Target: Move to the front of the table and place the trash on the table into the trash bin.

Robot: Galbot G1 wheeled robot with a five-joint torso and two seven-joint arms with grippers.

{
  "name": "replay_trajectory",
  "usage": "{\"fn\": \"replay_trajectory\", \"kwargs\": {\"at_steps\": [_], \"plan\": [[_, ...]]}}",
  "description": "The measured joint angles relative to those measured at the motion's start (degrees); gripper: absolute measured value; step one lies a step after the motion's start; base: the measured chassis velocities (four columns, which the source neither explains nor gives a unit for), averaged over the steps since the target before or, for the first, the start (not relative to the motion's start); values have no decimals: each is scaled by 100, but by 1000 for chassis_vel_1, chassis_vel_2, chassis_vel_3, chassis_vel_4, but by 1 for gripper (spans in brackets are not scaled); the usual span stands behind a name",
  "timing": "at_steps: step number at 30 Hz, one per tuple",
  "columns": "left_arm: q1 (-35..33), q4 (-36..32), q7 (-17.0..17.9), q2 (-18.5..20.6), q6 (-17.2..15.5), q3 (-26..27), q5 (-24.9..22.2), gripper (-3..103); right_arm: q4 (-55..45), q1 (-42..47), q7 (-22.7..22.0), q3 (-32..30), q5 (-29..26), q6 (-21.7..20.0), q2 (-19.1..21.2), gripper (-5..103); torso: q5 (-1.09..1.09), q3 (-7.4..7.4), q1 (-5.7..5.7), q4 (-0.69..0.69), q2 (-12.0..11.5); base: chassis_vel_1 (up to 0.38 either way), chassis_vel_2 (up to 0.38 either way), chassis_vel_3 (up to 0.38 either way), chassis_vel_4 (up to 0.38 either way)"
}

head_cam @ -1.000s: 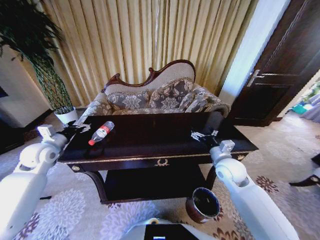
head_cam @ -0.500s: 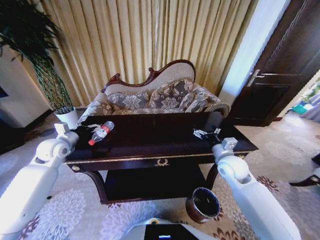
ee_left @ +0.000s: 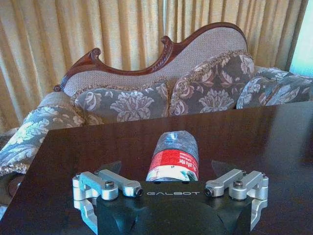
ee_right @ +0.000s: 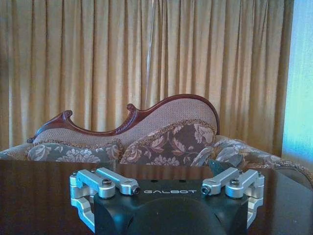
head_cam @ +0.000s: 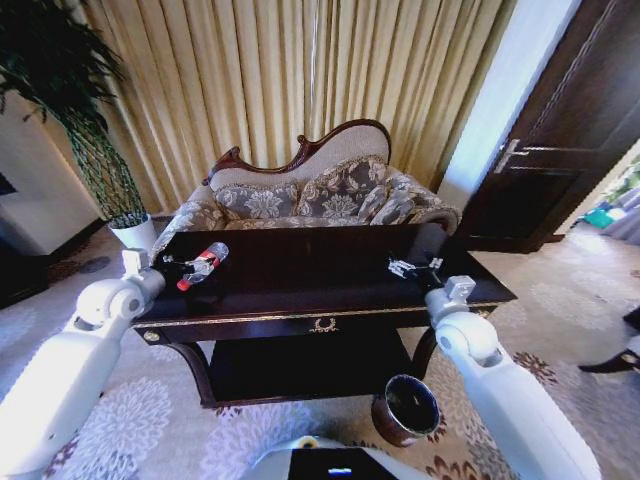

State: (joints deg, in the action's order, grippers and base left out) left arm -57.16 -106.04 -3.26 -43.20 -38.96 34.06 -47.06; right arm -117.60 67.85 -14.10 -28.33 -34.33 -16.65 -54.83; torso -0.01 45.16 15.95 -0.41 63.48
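The left gripper (head_cam: 178,266) sits low over the left end of the table (head_cam: 320,285), its fingers spread wide with the bottle (head_cam: 203,265) lying between them, cap end nearest the wrist. In the left wrist view the red label (ee_left: 172,165) sits right against the gripper body, with the clear body pointing away toward the sofa (ee_left: 161,83) at 12 o'clock. Nothing is clamped yet, so the step in hand looks like the reach for the first piece of trash. The next move calls for closing squarely across the bottle; round and light, it could roll or squirt out if the fingers meet it off centre.

The right gripper (head_cam: 415,268) hovers over the right end of the table, at about 3 o'clock from the bottle and well apart from it, fingers likewise open and holding nothing.

The trash bin (head_cam: 407,408) stands on the carpet by the table's right front leg, at about 4 o'clock from the bottle. Its inside looks dark, and I cannot tell whether anything lies in it. The drop, once the bottle is lifted, means carrying it across and down past the table's front edge.
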Motion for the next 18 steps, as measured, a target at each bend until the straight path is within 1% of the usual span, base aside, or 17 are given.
{"fn": "replay_trajectory", "kwargs": {"at_steps": [11, 18], "plan": [[-12, 55, 45, -2, -100, 11, -10, 100, 4, 16, -6, -29, -12, 0, 22, 100, 0, 0, 0, 0, 0, 0, 0, 0, 0], [-8, 108, 42, -34, -103, 3, -16, 100, 4, 19, -7, -31, -13, 0, 29, 100, 0, 0, 0, 0, 0, 0, 0, 0, 0]]}}
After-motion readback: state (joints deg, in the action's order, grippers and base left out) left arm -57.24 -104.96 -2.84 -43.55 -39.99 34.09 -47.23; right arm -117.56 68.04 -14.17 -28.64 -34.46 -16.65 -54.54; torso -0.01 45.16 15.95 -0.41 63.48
